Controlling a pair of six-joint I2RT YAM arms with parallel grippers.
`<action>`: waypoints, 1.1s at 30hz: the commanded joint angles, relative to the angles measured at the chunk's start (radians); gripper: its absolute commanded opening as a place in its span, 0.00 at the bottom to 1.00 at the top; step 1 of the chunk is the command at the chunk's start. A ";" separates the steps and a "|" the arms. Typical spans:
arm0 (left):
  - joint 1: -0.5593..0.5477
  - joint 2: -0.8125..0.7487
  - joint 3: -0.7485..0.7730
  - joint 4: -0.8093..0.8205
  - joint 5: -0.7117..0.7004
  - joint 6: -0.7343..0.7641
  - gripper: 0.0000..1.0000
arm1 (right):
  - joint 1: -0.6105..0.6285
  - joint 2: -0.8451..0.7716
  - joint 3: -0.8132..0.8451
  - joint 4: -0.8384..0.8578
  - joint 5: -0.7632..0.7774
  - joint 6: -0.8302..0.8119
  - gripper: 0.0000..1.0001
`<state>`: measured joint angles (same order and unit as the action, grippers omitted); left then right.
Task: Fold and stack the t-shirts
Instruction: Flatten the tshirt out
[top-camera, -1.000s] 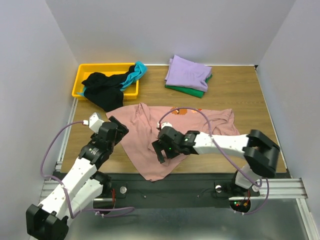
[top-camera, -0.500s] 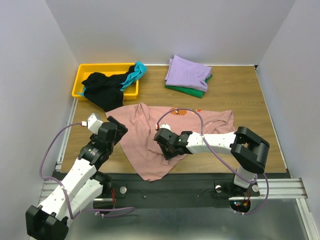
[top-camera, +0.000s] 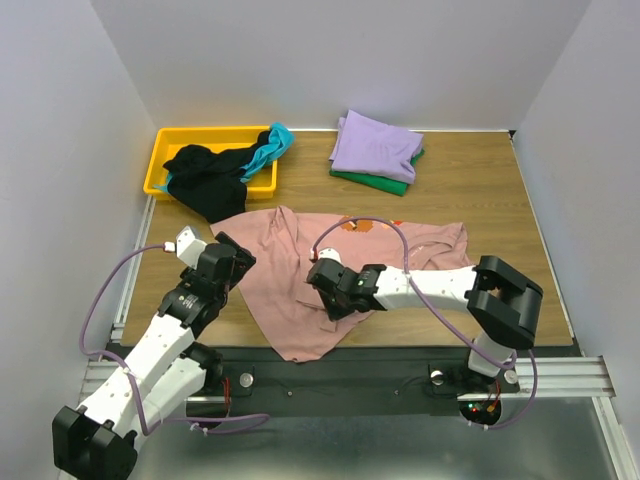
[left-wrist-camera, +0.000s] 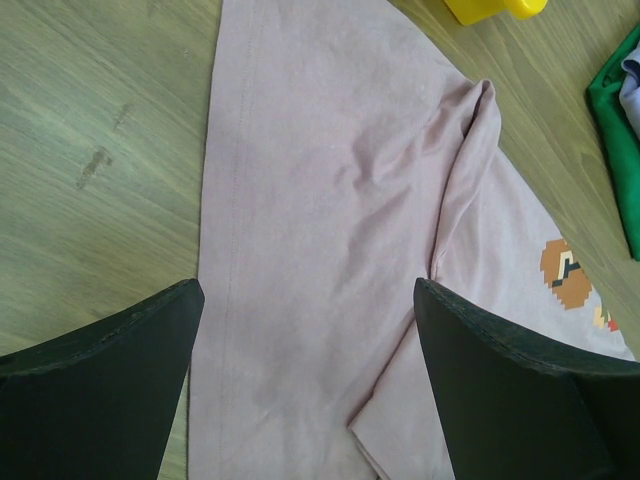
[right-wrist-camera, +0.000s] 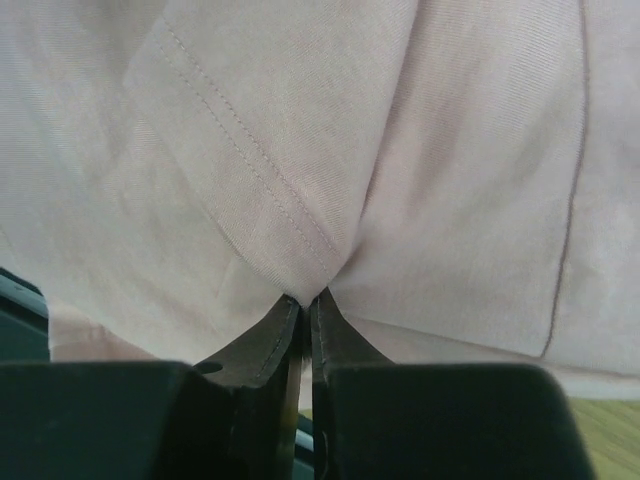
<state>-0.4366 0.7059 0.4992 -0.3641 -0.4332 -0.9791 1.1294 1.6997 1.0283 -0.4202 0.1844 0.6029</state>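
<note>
Two tees look done — a folded lavender cloth t-shirt (top-camera: 378, 143) rests on a folded green cloth t-shirt (top-camera: 372, 182) at the far side of the wooden counter (top-camera: 480, 195). The dusty-pink cloth t-shirt with pixel-art print (top-camera: 290, 290) lies spread and rumpled near the front edge, not yet folded. The right tool (right-wrist-camera: 305, 300) is pinched tight on a hemmed fold of it; the left tool (left-wrist-camera: 305, 320) hangs wide open over its left part, holding nothing. A crumpled black t-shirt (top-camera: 205, 178) and teal t-shirt (top-camera: 272, 145) wait in the yellow plastic bin (top-camera: 205, 131) — three to go, I judge.
</note>
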 joint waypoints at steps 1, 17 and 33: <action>0.004 0.001 -0.004 0.022 -0.041 0.002 0.98 | 0.013 -0.071 0.062 -0.032 0.056 0.021 0.09; 0.015 0.064 0.021 0.039 -0.096 0.010 0.98 | -0.218 -0.244 0.055 -0.287 0.441 0.095 0.11; 0.259 0.427 0.130 0.385 0.142 0.198 0.98 | -0.595 -0.256 0.081 -0.287 0.641 -0.064 0.10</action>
<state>-0.2070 1.0798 0.5644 -0.1116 -0.3687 -0.8509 0.5594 1.4303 1.0512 -0.7052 0.7326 0.5880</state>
